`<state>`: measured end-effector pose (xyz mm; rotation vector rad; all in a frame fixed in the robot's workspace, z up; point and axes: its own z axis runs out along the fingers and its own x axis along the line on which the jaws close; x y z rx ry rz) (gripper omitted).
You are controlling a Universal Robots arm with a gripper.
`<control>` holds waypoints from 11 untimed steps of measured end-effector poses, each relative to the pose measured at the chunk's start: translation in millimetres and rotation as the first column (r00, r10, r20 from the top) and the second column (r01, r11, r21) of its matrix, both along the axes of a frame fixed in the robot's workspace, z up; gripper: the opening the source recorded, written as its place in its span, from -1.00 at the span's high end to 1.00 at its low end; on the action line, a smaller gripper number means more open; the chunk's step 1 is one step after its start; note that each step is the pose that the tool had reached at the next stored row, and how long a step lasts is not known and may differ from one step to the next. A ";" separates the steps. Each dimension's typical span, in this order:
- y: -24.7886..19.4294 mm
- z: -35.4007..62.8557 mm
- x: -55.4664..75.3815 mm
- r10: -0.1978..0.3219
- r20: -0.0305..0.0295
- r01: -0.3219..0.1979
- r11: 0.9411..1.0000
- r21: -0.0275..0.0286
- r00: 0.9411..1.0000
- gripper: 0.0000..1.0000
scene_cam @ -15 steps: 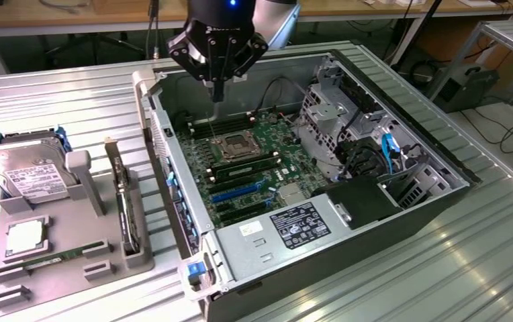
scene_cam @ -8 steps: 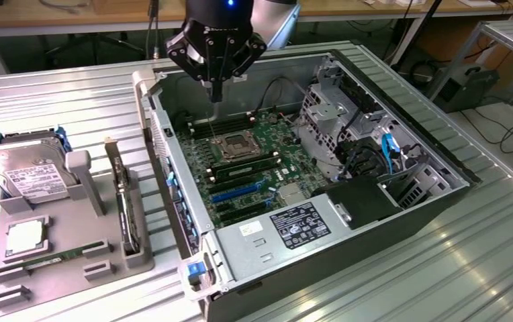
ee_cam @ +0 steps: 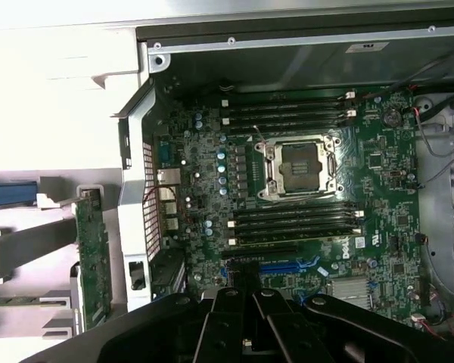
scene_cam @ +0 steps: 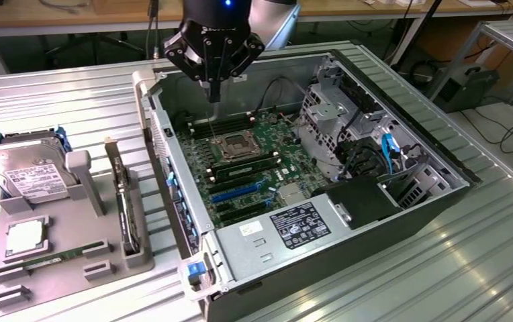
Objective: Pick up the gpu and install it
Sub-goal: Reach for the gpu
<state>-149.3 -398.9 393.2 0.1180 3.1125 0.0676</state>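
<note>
Outside the case (scene_cam: 346, 265), gpu (scene_cam: 124, 201), apart from tool (scene_cam: 213, 92)

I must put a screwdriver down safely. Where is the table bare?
At the exterior view's right, past the computer case, the table is bare; also beyond the grey holder toward the far edge. The holder and the case's inside are crowded.

table (scene_cam: 471, 268): ribbed shiny metal; tray (scene_cam: 76, 229): matt grey plastic; gpu (ee_cam: 92, 257): matt circuit board
</note>
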 end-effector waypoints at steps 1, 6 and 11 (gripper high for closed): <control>0.0 0.0 -0.3 0.000 0.000 0.000 1.000 0.000 1.000 0.79; 0.0 0.0 -1.5 0.000 0.000 0.000 1.000 0.000 1.000 0.79; 0.0 0.0 -3.0 0.000 0.000 0.000 1.000 0.000 1.000 0.79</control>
